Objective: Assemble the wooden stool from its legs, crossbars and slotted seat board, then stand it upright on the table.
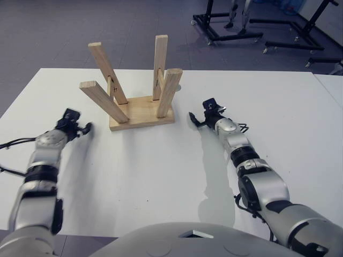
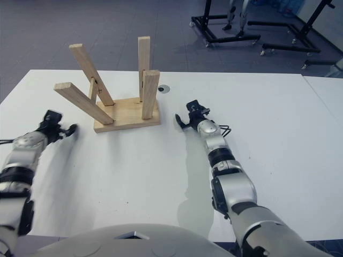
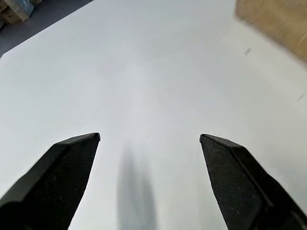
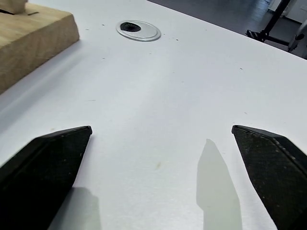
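On the white table (image 1: pixel 161 176), the stool (image 1: pixel 140 111) rests legs-up between left gripper (image 3: pixel 149 138) and right gripper (image 4: pixel 160 128), both empty, fingers spread

Black fingers (image 3: pixel 53 182) of the left gripper (image 3: pixel 150 139), matt, with a fine grainy skin like hard plastic or rubber. Same dull black, grainy finish on the fingers (image 4: pixel 43 167) of the right gripper (image 4: pixel 161 128). Smooth white table top (image 3: pixel 144 72) under and between the fingers, matt with a faint soft shine and a few tiny dark specks. Just past the right fingers, a thick flat pale wooden seat board (image 4: pixel 33 38), bare, matt, with thin grain lines on its side. Four pale wooden stick legs (image 1: pixel 161 64), same bare dry wood. Farther past the right fingers, a small round shiny silver metal ring (image 4: pixel 138 29) set flat in the white top.
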You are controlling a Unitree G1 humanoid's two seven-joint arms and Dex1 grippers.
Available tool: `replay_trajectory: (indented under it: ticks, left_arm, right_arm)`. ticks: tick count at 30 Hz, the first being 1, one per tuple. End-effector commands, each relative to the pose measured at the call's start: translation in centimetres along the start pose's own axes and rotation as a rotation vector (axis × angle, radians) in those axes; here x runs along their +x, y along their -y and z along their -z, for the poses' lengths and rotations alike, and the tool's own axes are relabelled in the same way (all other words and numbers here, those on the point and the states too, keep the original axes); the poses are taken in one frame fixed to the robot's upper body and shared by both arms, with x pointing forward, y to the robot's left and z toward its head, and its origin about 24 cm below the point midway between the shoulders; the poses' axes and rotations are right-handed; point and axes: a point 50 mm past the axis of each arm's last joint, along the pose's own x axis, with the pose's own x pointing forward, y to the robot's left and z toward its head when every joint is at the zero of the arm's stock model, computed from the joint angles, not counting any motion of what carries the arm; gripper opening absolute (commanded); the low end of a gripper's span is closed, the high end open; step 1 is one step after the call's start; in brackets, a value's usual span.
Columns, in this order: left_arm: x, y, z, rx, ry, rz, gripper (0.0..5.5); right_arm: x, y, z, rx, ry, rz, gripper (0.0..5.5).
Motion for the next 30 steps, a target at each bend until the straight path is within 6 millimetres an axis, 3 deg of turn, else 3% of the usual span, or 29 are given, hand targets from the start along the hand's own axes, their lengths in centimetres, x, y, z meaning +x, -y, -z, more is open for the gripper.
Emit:
replay_trajectory:
  ticks: [1, 2, 7, 10, 14, 16, 19, 21, 23, 26, 30]
  left_arm:
    - [2.2, 3.8, 0.6, -0.011, -0.056, 0.074, 3.83]
    - [2.4, 4.0, 0.7, -0.008, -0.064, 0.070, 3.83]
    - [2.7, 4.7, 1.1, 0.029, -0.095, 0.082, 3.83]
    - [3.1, 5.8, 0.8, 0.049, -0.086, 0.121, 3.83]
    - [3.5, 8.5, 0.4, 0.065, -0.043, 0.226, 3.83]
    - [3.0, 10.4, 0.9, 0.076, 0.004, 0.321, 3.83]
    - [0.7, 11.6, 1.5, 0.049, 0.079, 0.416, 3.83]
    - [-1.0, 11.6, 1.6, 0.042, 0.085, 0.442, 3.83]
    - [-2.6, 11.5, 1.9, 0.043, 0.071, 0.452, 3.83]
    - [-4.4, 10.9, 2.1, 0.033, 0.041, 0.434, 3.83]
    - [-6.1, 10.8, 2.3, 0.036, 0.007, 0.428, 3.83]
  right_arm:
    - [0.5, 1.3, -1.2, 0.015, -0.030, 0.011, 5.40]
    - [0.9, 0.7, -1.7, 0.026, -0.030, -0.013, 5.40]
    - [2.5, -6.0, -4.1, 0.041, 0.022, -0.228, 5.40]
    - [2.7, -8.0, -4.3, 0.004, 0.030, -0.286, 5.40]
    - [2.1, -6.9, -2.6, -0.028, 0.016, -0.313, 5.40]
    - [1.3, -4.9, -0.8, -0.059, -0.001, -0.305, 5.40]
    - [-2.4, 0.3, 3.6, -0.079, -0.048, -0.288, 5.40]
    - [-5.4, 2.1, 5.3, -0.071, -0.071, -0.293, 5.40]
    - [-8.4, 2.2, 5.9, -0.068, -0.096, -0.326, 5.40]
    - [-11.8, 0.6, 5.4, -0.067, -0.102, -0.416, 5.40]
    - [-12.5, -0.5, 4.3, -0.031, -0.105, -0.412, 5.40]
